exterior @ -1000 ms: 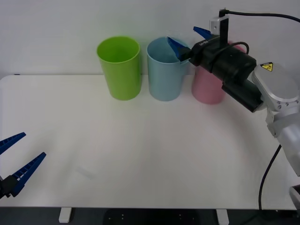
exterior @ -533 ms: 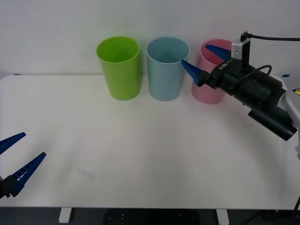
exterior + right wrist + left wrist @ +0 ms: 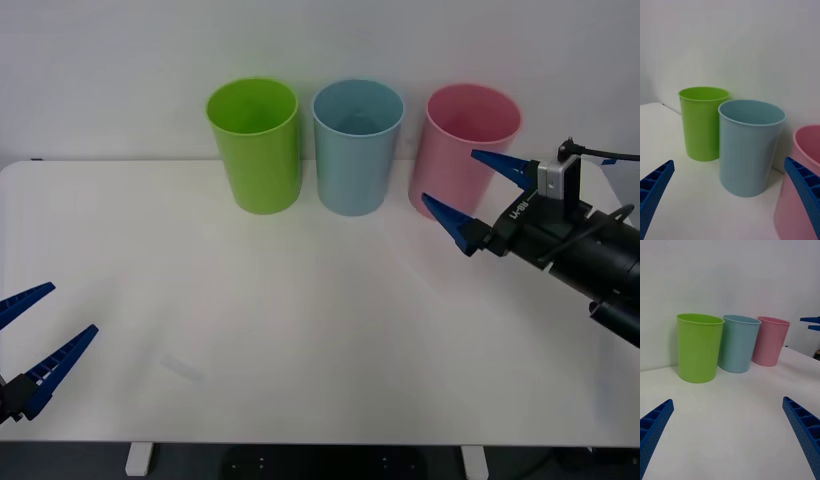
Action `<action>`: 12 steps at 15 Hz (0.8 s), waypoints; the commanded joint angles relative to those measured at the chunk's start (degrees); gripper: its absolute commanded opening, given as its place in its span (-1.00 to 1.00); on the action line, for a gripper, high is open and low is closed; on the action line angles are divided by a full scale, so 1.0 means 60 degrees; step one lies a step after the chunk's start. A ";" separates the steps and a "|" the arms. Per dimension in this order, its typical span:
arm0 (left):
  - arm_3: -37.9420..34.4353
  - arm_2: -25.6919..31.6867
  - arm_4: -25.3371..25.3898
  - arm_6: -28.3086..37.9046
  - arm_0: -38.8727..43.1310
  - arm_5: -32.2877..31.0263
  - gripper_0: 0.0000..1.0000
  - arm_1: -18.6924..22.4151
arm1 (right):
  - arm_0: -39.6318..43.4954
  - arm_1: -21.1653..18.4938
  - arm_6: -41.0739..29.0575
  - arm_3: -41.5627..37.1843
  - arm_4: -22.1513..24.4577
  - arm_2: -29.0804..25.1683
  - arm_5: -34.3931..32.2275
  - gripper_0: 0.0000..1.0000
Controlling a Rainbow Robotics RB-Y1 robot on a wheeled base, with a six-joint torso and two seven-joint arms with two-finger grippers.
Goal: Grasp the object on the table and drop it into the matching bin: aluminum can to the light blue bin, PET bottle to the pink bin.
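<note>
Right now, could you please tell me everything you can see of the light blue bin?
The light blue bin is a tall, smooth plastic-looking cup with a round open rim, tapering toward its base. It stands upright at the far edge of the table, in the middle of a row, between the lime green bin and the pink bin. Nothing touches it; its contents are hidden.

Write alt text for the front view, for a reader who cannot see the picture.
The right gripper hangs open in front of the pink bin, at the right end of a row with the light blue bin and a lime green bin along the back of the white table. The left gripper waits open at the table's near left edge.
</note>
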 commanded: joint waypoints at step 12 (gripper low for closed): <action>0.0000 0.0000 0.0000 0.0000 0.0000 0.0000 1.00 0.0000 | 0.3556 -0.0193 0.1176 -0.1098 -0.0324 -0.2166 -0.2128 1.00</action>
